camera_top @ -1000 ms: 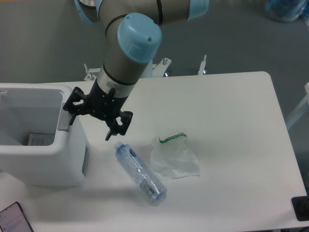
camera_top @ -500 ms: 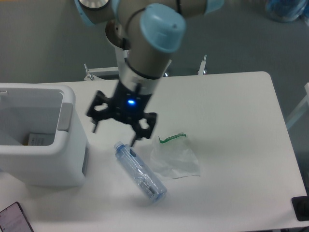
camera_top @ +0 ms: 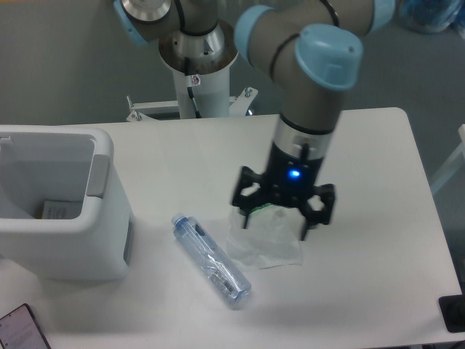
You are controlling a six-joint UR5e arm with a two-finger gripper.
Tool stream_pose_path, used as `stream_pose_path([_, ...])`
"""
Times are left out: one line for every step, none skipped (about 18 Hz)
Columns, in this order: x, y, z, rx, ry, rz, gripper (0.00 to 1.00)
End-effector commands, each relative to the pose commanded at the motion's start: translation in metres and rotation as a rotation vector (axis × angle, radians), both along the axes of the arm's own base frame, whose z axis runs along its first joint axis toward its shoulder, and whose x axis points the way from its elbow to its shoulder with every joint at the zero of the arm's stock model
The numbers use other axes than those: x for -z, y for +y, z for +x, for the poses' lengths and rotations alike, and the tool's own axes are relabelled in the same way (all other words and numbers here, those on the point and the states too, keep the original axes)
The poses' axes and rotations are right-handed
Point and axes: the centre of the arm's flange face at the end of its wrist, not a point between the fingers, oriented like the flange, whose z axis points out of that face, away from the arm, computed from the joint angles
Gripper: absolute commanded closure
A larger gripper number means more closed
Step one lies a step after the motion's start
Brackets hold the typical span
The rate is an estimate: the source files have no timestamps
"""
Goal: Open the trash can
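The trash can (camera_top: 65, 240) is a large white boxy bin at the table's left edge. Its top stands open and I can see inside, where a small paper lies at the bottom. A grey tab (camera_top: 98, 176) sits on its right rim. My gripper (camera_top: 277, 225) hangs over the middle of the table, far right of the bin, directly above a crumpled clear plastic bag (camera_top: 263, 240). Its fingers are spread apart with nothing between them.
A clear plastic bottle (camera_top: 211, 259) lies on its side between the bin and the bag. A phone (camera_top: 22, 329) rests at the front left corner. A dark object (camera_top: 452, 313) sits at the front right edge.
The gripper has swung right, from beside the bin's right rim, past the bottle, to above the plastic bag. The bin, bottle and bag have not moved.
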Motion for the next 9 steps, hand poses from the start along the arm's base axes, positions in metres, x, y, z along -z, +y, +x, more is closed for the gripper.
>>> stream_pose_path([0.008,-0.014,-0.016,-0.009,0.010,-0.028,0.00])
stream_pose_path([0.018,-0.028,-0.034,-0.016,0.020,-0.059,0.00])
stream_pose_path([0.026,-0.047,-0.054,-0.027,0.029,-0.075,0.00])
stream_pose_path([0.032,-0.066,-0.071,-0.023,0.037,-0.081,0.00])
stream_pose_path([0.039,-0.078,-0.084,-0.003,0.040,-0.090,0.00])
stream_pose_path([0.042,-0.089,-0.093,0.018,0.046,-0.097,0.00])
stream_pose_path([0.047,-0.097,-0.101,0.056,0.056,-0.105,0.00])
stream_pose_path([0.055,-0.100,-0.106,0.124,0.067,-0.122,0.00])
stream_pose_path([0.061,-0.105,-0.109,0.198,0.080,-0.144,0.00])
